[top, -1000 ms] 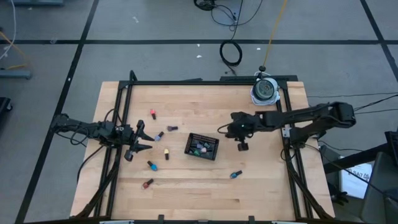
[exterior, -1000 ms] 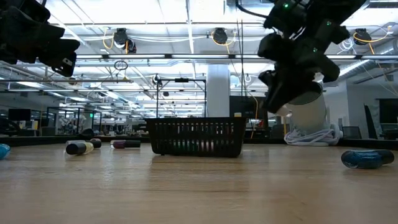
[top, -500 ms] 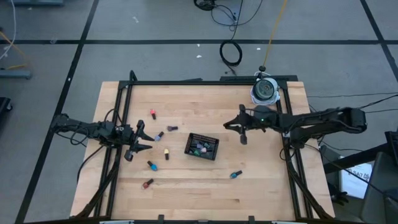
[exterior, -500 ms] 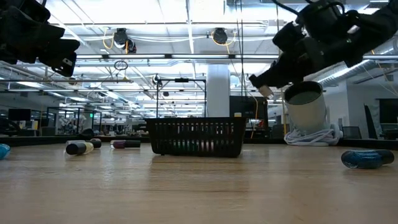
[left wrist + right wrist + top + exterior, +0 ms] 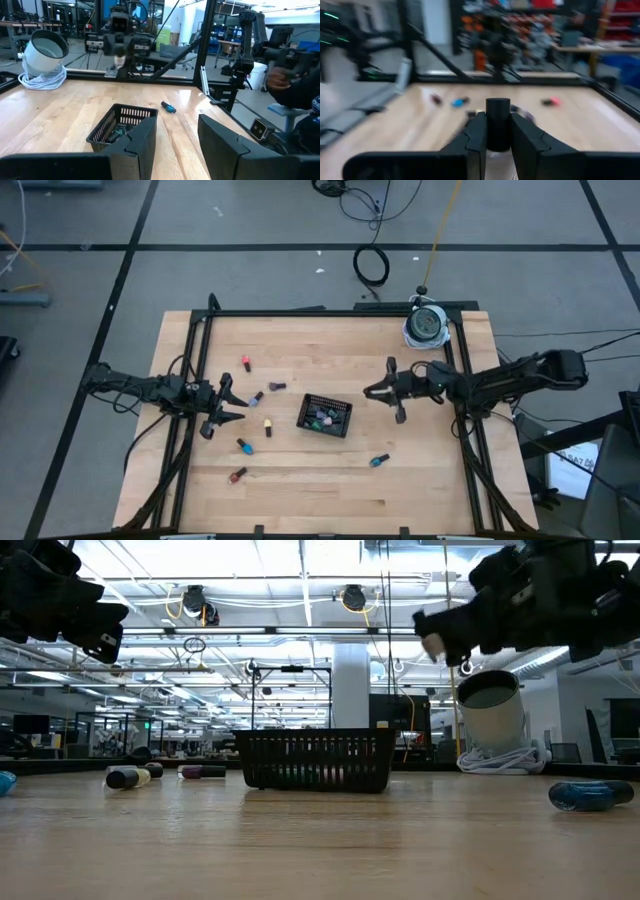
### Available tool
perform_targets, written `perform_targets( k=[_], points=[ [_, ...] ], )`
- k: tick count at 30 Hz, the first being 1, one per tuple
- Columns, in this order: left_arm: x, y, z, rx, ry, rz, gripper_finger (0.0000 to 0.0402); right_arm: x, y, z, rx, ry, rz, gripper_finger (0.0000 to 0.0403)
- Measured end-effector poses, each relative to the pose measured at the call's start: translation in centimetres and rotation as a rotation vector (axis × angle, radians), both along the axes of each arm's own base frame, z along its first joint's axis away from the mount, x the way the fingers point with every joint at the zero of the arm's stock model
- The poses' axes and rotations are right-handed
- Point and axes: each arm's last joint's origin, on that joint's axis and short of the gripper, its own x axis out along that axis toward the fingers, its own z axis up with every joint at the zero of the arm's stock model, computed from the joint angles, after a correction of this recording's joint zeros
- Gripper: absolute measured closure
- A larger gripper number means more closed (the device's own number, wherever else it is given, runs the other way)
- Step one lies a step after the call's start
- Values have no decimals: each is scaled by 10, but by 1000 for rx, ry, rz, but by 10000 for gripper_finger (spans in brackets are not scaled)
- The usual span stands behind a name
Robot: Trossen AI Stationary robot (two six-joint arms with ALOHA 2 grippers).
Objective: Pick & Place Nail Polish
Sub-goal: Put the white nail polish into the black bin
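- The wooden worktop (image 5: 320,340) stands on a grey floor (image 5: 250,275) crossed by dark lines.
- A black cable coil (image 5: 371,266) lies on the floor at 12 o'clock from the worktop.
- Long ceiling lights (image 5: 300,585) run over an open hall with a white column (image 5: 351,690).
- Shelving (image 5: 520,20) fills the far wall.

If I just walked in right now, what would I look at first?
Probably the small black mesh basket in the middle of the wooden table, with tiny bottles inside. Around it, more little nail polish bottles lie scattered, mostly toward the left. The right end effector hangs above the table right of the basket, pinching a dark-capped bottle.
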Motion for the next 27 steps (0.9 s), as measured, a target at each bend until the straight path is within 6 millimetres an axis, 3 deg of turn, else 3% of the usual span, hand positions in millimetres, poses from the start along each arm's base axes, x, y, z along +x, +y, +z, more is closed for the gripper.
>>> perform_targets(
  k=[7,16,20,27],
  points=[
    [0,0,0,0,0,0,256,-3,19,15,38,-144,254,355],
    [0,0,0,0,-1,0,256,-10,35,25,110,-191,602,355],
    [0,0,0,0,0,0,256,-13,41,30,87,-237,679,355],
    [0,0,0,0,0,0,256,-26,52,51,47,-480,756,355]
  ],
)
